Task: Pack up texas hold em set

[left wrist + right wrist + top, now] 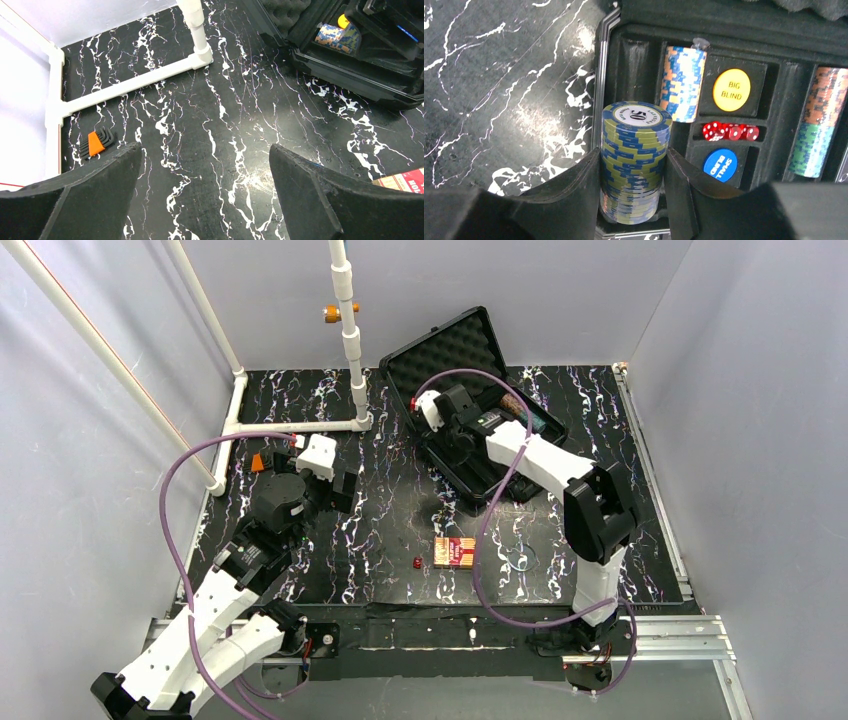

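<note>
- Blue-and-olive poker chip stack [636,130] with a "50" on its end face, at lower centre of the right wrist view; the right tool [631,155] pinches it by its sides, one pad on each flank, probably so that the loose chips stay in one column
- The stack sits over the left-hand trough of the open black hard plastic case [455,345], at upper centre of the overhead view; it runs the same way in the frame as the blue-and-orange chip stack [681,85] already lying in the next trough; whether it touches the trough floor, I cannot tell
- To the right are the yellow "BIG BLIND" disc [731,90], the small red dice [730,131] and the blue "SMALL BLIND" disc [720,165], each in its own recess, so this part looks packed
- Not yet packed: the red-and-yellow card box [455,552] and a lone red die [417,563], on the black marbled worktop [380,540] below the case
- The left tool [205,195] hangs spread and empty over bare worktop at mid left, apart from the case; it is held still, pointing away from the box
</note>
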